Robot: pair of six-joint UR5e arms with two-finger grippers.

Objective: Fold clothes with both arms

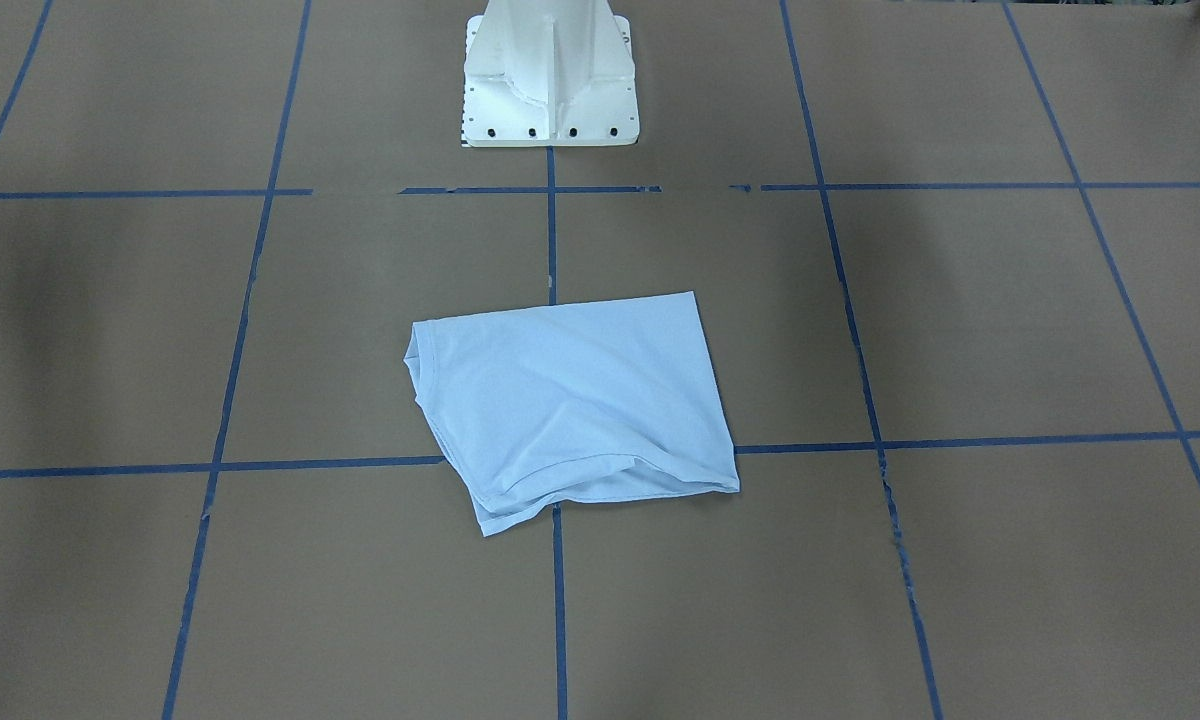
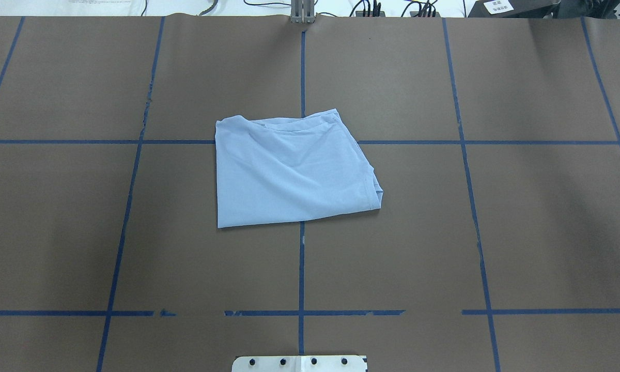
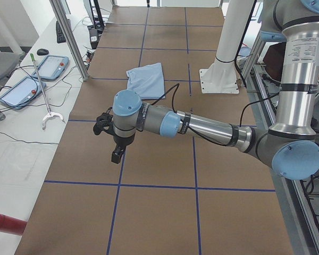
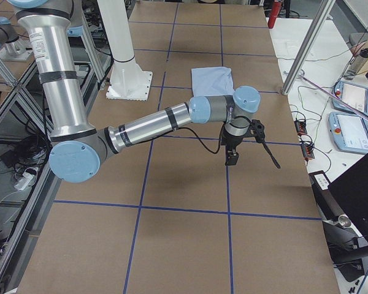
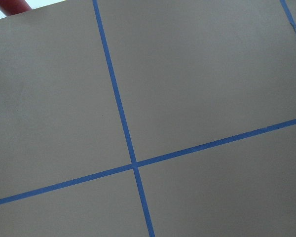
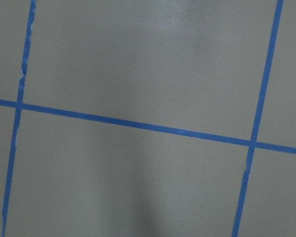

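The light blue T-shirt (image 1: 570, 400) lies folded into a rough rectangle at the middle of the brown table, also in the overhead view (image 2: 289, 170). Its chest print and neck label are hidden. Neither arm is near it. The left arm reaches out over the table's left end, its gripper (image 3: 117, 155) pointing down above the paper, far from the shirt (image 3: 146, 79). The right arm does the same at the right end, its gripper (image 4: 232, 159) well away from the shirt (image 4: 213, 79). I cannot tell whether either gripper is open or shut. Both wrist views show paper and blue tape, the left one also a red object at its top left corner.
The white pedestal base (image 1: 550, 80) stands at the robot's edge of the table. Blue tape lines (image 2: 301, 268) grid the brown paper. Side benches hold teach pendants (image 3: 48, 66) (image 4: 349, 98), a reach tool (image 3: 42, 95) and metal posts (image 3: 69, 37).
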